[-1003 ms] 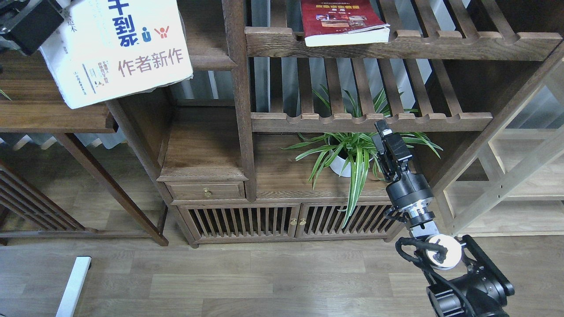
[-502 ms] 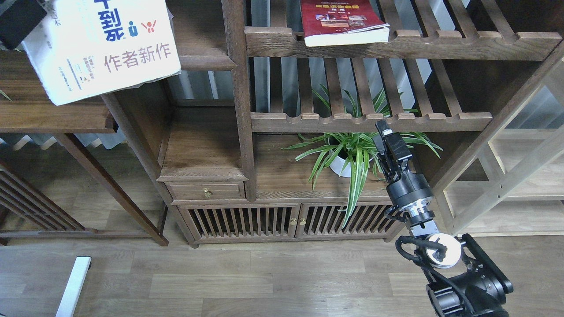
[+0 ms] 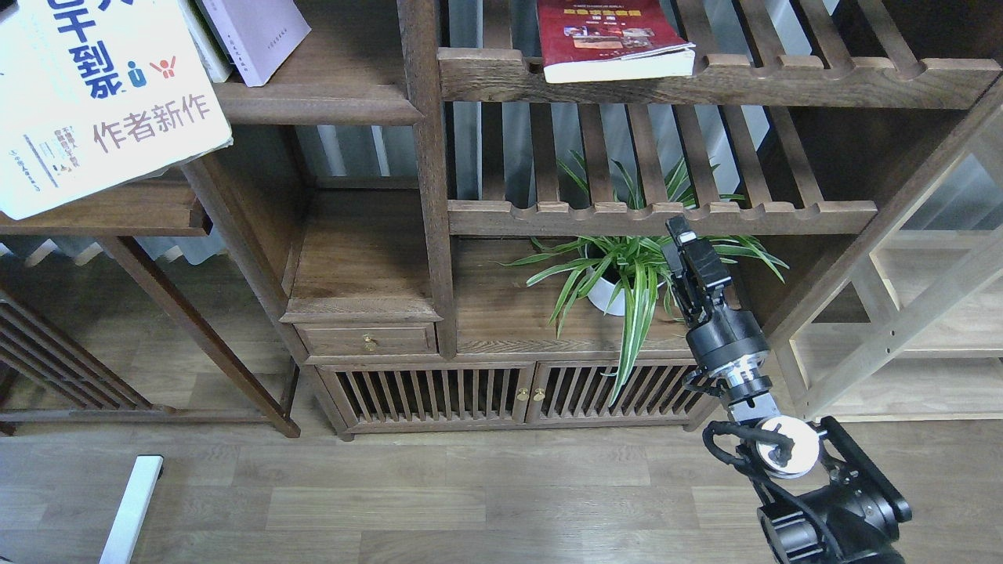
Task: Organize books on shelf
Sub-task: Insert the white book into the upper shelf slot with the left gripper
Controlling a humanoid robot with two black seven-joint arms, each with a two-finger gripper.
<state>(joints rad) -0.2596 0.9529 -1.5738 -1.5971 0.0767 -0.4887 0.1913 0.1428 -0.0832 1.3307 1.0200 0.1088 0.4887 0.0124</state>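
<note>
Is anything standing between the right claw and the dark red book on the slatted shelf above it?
Yes. The lower slatted shelf crosses just above the right claw, and the plant crowds it. The dark red book lies on the shelf above.

Three books can be made out clearly: one large white paperback with big blue Chinese characters (image 3: 94,102) at ten o'clock, one pale lavender-white paperback (image 3: 255,35) at eleven o'clock, and one dark red paperback with a yellow title (image 3: 615,39) at twelve o'clock. One green spider plant in a white pot (image 3: 627,274) sits near centre. One black two-finger gripper (image 3: 680,235) shows at three o'clock.
</note>
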